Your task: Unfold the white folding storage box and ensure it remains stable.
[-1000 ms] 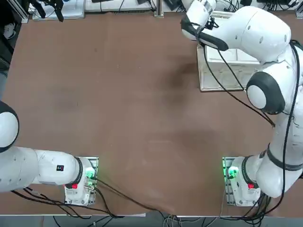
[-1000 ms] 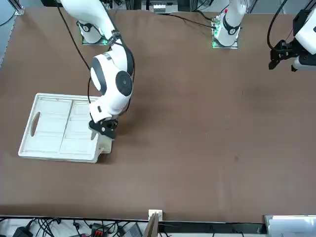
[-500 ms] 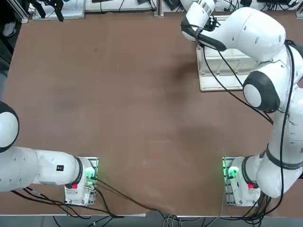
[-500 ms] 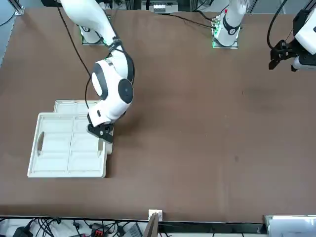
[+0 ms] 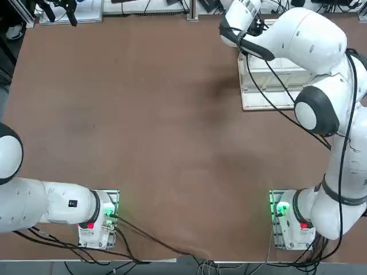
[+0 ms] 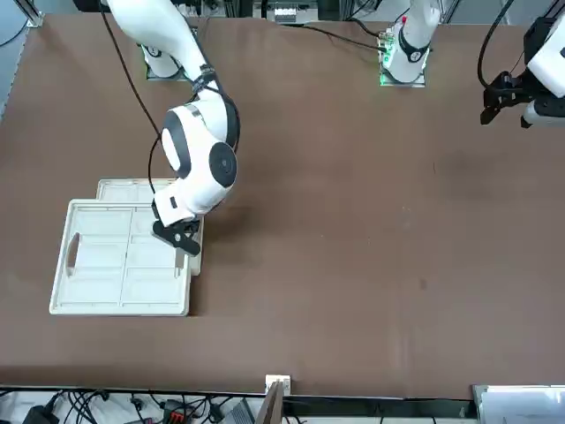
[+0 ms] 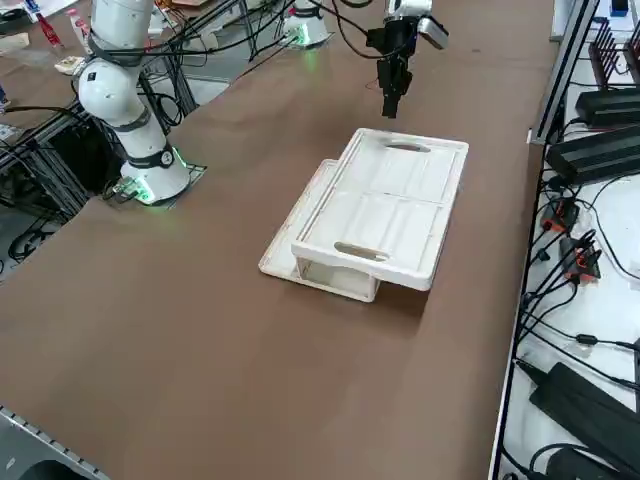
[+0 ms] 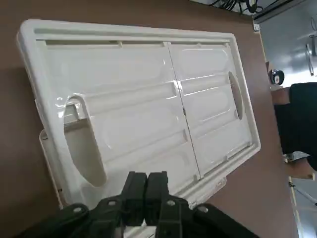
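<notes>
- Right side view: the white folding storage box (image 7: 390,205) lay toward the counter's (image 7: 250,330) far right corner, its upper frame raised over the lower.
- Wrist view: the right hand (image 8: 147,176), near it, was shut, empty.
- Top view: the right arm (image 5: 304,40) hid part.

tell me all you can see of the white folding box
The white folding storage box looks like glossy plastic, rectangular, thick-rimmed, with recessed panels, a central seam and two oval cut-outs. Its rimmed panel lies over an offset lower section resting on the table, not opened into a crate. Nothing visibly grips it.
</notes>
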